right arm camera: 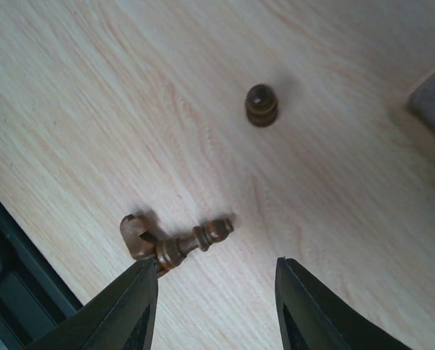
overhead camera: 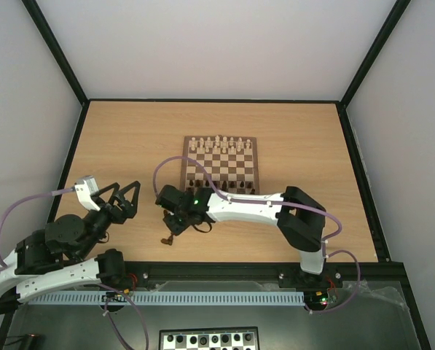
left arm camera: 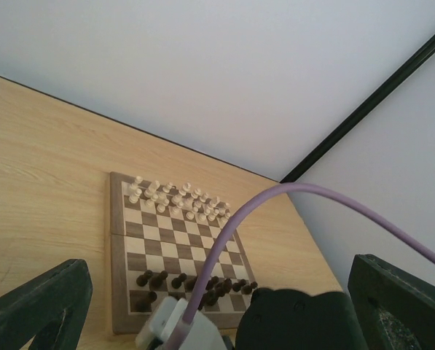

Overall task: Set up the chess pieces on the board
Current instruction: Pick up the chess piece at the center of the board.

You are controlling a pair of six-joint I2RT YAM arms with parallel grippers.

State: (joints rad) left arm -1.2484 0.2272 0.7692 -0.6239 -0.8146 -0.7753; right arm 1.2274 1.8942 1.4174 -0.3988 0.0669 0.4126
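Board (overhead camera: 222,166) sits mid-table on the wooden table (overhead camera: 130,138), well beyond both arm bases. The pale chessmen (overhead camera: 221,144) fill its two far rows. Most dark chess pieces (overhead camera: 221,184) stand on the two near rows, bunched unevenly, and the rows look incomplete; the exact squares are too small to tell. Three dark ones are off the board on bare table by its near-left corner. From the right wrist view, an upright dark piece (right arm camera: 261,104) stands alone, seen from above. A lying dark piece (right arm camera: 195,239) is on its side, its base end touching a third dark piece (right arm camera: 135,237), also tipped over. The right arm reaches across to the left, with the right gripper (overhead camera: 175,224) pointing down over these loose pieces. Its fingers (right arm camera: 130,310) are spread apart and hold nothing. The lying pair is just ahead of one fingertip, and the upright one is farther off, toward the board's corner (right arm camera: 432,102). The left gripper (overhead camera: 126,193) hangs above the table left of the board, aimed at it, fingers (left arm camera: 42,306) wide apart and empty, well clear of any piece. A purple cable (left arm camera: 275,197) arcs across the left wrist view in front of the board. A black-and-white checkered board (overhead camera: 210,339) lies at the near edge, behind the arm bases.
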